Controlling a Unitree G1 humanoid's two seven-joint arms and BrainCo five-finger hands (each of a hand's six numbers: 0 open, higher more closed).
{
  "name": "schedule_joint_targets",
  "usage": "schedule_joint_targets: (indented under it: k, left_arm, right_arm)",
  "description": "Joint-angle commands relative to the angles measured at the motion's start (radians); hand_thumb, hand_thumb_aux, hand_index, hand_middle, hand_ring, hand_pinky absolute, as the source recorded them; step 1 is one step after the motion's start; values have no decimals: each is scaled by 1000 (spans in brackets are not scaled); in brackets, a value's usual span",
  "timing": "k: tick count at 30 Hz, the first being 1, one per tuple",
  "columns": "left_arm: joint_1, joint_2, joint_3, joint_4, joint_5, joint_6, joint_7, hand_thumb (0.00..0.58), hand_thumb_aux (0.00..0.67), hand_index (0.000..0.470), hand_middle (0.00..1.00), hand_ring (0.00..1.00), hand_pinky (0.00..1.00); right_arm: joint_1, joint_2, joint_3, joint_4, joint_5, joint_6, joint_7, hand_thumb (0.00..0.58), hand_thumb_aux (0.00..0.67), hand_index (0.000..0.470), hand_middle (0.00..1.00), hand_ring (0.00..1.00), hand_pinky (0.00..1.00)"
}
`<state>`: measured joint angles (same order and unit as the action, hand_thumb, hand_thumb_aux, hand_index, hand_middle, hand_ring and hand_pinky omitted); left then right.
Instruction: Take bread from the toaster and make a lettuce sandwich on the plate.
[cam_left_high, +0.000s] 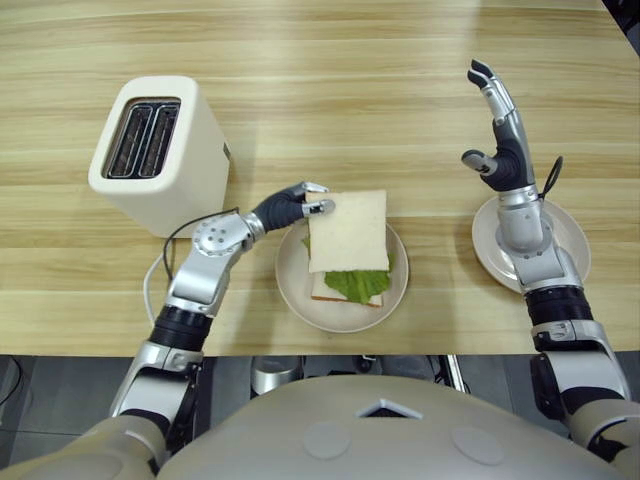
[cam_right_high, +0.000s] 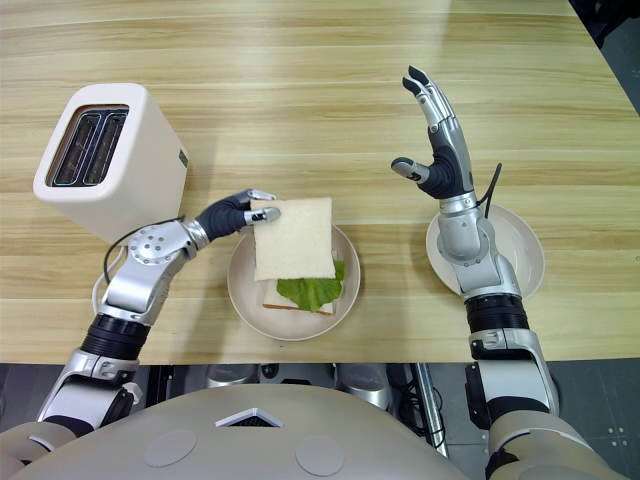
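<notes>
On the table (cam_left_high: 350, 80), near its front edge and between our two arms, we see the plate (cam_left_high: 335, 320) with a bottom slice (cam_left_high: 318, 289) and a lettuce leaf (cam_left_high: 357, 284) on it. Our left hand (cam_left_high: 288, 208) pinches the top slice of bread (cam_left_high: 348, 232) at its upper left corner. The slice is held up over the lettuce and the plate's far half, clear of the leaf. Our right hand (cam_left_high: 500, 140) is spread wide and holds nothing, raised just beyond a second plate (cam_left_high: 572, 240) on the right. The toaster (cam_left_high: 175, 170) stands at the far left, well apart from the sandwich.
</notes>
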<state>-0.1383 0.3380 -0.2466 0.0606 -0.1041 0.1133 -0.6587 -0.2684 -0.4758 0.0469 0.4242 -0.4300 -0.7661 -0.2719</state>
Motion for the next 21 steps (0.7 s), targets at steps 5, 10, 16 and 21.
schedule_joint_targets:
  k: [5,10,16,21]
  left_arm:
    - [-36,23,-73,118,101,-70,-47,580,670,460,1000,1000,1000]
    - [-43,22,-90,152,125,-86,-68,580,670,460,1000,1000,1000]
    - [-44,19,-95,175,149,-93,-76,580,670,460,1000,1000,1000]
    - [-51,24,-115,212,220,-123,-42,580,670,460,1000,1000,1000]
  right_arm:
    - [7,6,1,6,-10,11,17,0,0,0,0,0,0]
    - [14,12,6,4,-15,14,15,0,0,0,0,0,0]
    - [27,9,20,-19,-43,12,19,0,0,0,0,0,0]
    - [73,-20,62,-126,-79,-46,73,0,0,0,0,0,0]
